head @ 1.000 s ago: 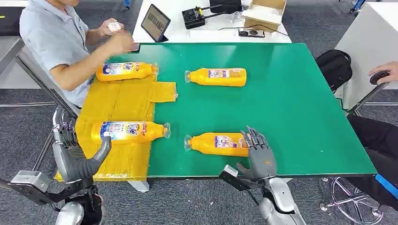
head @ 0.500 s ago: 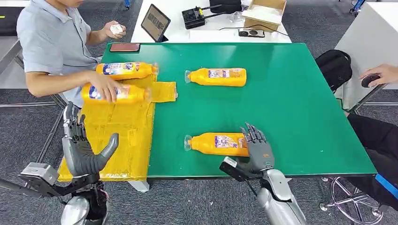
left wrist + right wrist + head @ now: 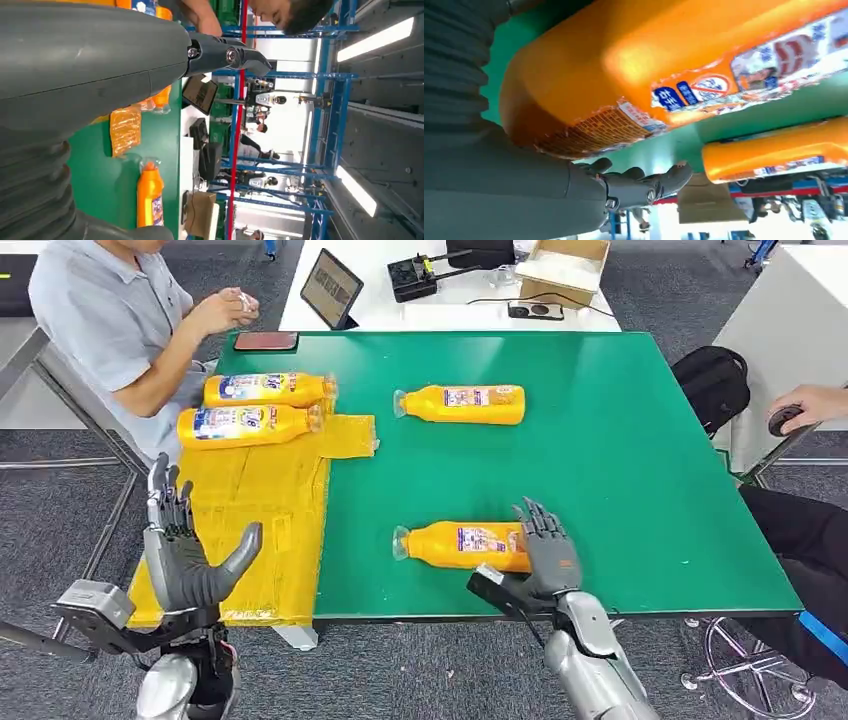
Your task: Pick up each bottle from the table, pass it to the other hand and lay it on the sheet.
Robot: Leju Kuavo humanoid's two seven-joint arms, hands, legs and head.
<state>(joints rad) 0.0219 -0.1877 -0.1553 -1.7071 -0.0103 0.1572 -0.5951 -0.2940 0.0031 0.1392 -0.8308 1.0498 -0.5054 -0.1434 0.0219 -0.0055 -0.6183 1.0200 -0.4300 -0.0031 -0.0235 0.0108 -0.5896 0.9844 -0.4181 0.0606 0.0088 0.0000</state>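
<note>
Low in the middle of the frame, the nearest bottle (image 3: 462,546) lies on its side on the green table (image 3: 620,460), cap toward the left, and the right hand (image 3: 548,562) rests against its base end with its fingers (image 3: 538,523) open beside it, not clamped on it. From the right wrist the same bottle (image 3: 664,65) looms large just beside the palm, with the fingers below it. A second bottle (image 3: 461,404) lies on its side well apart, higher in the frame's middle. In the upper left, two more bottles (image 3: 264,390) (image 3: 248,426) lie side by side on the far end of the yellow sheet (image 3: 255,510), which covers the table's left edge. The left hand (image 3: 185,558) hangs off the lower left corner of the sheet, upright, fingers apart and holding nothing. A person in a grey shirt (image 3: 115,315) sits at the upper left, and a phone (image 3: 265,341) lies on the table near them.
</note>
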